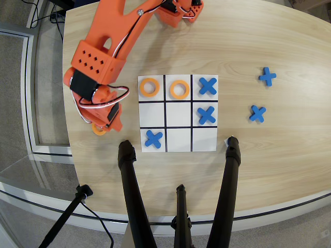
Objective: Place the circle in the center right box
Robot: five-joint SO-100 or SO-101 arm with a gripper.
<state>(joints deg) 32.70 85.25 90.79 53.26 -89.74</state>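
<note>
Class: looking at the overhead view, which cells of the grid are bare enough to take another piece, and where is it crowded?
Four cells are bare: the center left box, the central cell, and the bottom row's middle and picture-right cells. It is crowded picture-left of the grid, where the gripper covers an orange ring.

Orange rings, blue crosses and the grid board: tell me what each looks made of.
Orange rings: probably plastic or foam, matte, flat and evenly coloured with no glare. Blue crosses: likely the same material, uniform matte blue. Grid board: looks like white paper or thin card printed with black lines, lying flat on the pale wood-grain table.
</note>
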